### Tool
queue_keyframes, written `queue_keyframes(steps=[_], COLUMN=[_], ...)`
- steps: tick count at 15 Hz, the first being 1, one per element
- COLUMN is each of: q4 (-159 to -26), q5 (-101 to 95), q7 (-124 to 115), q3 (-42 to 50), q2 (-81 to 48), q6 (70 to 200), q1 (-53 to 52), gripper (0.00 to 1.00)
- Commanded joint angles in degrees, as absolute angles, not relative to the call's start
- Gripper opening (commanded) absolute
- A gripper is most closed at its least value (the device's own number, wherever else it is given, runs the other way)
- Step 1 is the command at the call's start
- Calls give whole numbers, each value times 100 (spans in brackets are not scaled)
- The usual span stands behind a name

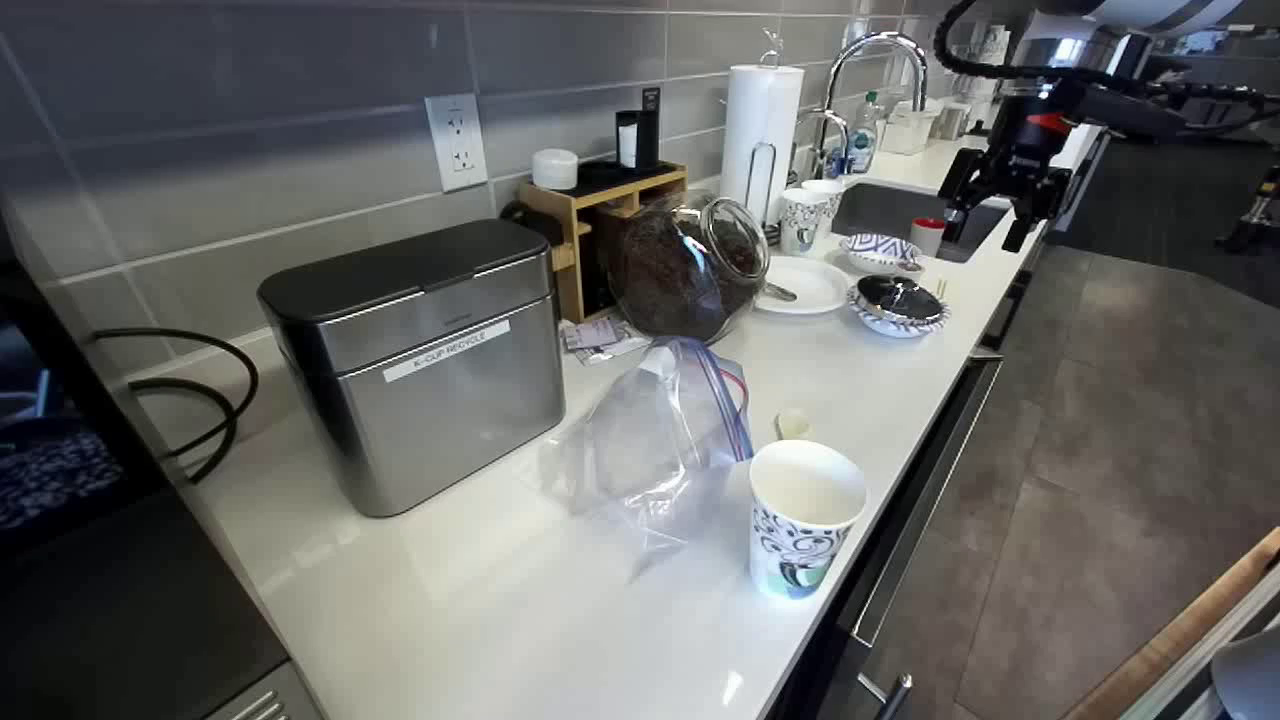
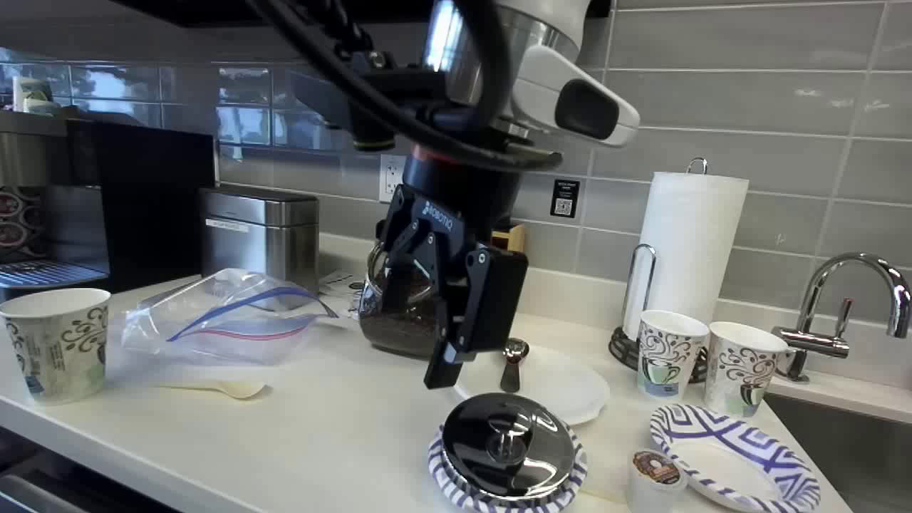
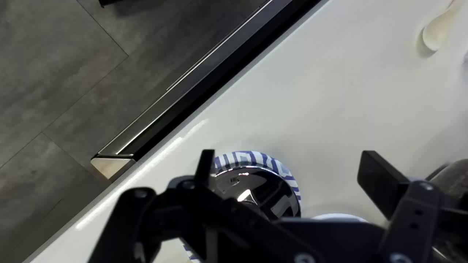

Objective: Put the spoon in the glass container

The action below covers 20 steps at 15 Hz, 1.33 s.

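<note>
Jaws hang empty above the counter [image 2: 335, 434], 2 fingers [image 3: 382, 182] spread wide, well apart from the spoon [image 2: 239, 388].

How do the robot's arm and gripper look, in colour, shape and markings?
The arm is white and rounded, with a black oval patch and a shiny metallic section. A thick black cable runs along it. The gripper is black and angular, with a red accent, jointed fingers and white ROBOTIQ lettering.

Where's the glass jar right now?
In an exterior view, the glass jar sits just right of centre, between the K-Cup recycle bin on its left and the white plate on its right; the zip bag lies nearer the camera.
</note>
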State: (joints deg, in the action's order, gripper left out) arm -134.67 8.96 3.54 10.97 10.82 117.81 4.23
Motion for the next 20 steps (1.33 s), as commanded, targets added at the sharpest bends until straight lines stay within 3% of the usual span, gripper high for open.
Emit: queue_keyframes(steps=[1,6,14,20], q4=[-13458,-13284,-12467,-12313], q5=[915,882,709,754], q7=[371,426,1740,2319], q3=[999,963,659,409], q2=[1077,881,-82,-325], q6=[11768,11916,13582,13846], q1=[526,512,331,392], gripper=[100,100,100,100])
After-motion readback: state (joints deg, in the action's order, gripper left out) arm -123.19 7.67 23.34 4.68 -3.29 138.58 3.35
